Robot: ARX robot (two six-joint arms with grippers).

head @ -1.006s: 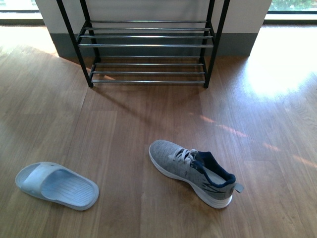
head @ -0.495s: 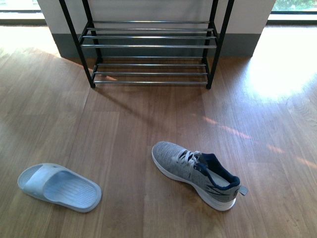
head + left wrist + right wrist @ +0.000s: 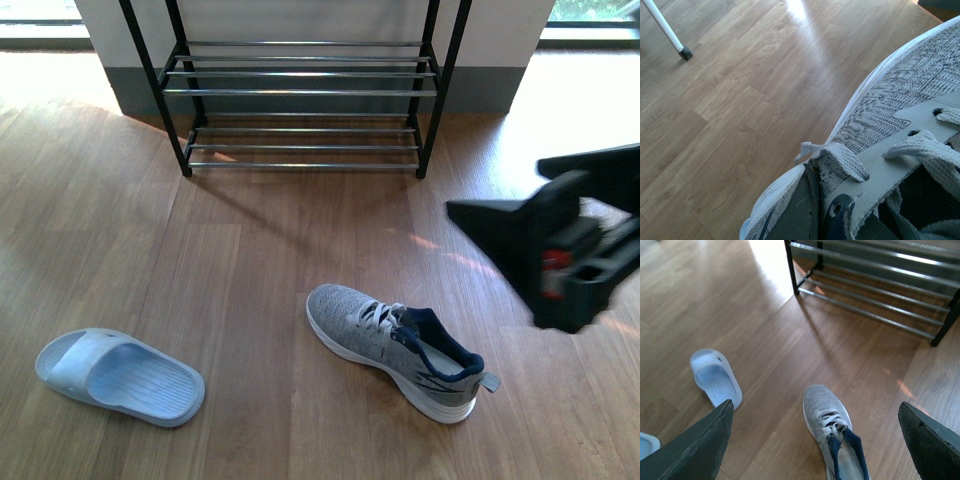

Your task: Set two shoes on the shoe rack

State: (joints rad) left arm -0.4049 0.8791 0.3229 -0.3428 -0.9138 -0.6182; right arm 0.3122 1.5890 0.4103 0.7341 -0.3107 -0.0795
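The grey sneaker (image 3: 392, 350) lies on the floor (image 3: 250, 260) below your right end effector (image 3: 495, 188), whose fingers (image 3: 700, 445) gape wide, with the shoe rack (image 3: 300, 92) well beyond it; come down skewed and you could shove it aside, while the other sneaker (image 3: 900, 100), pinched at its collar by your left end effector (image 3: 812, 212), may slip.

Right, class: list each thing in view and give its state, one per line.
Shoe rack: standing, visible bars bare.
First sneaker: upright on its sole, unheld, not yet racked.
Second sneaker: fills the left wrist view; grip unclear.
Sandal: lying flat, sole down.
Right gripper: open, empty.
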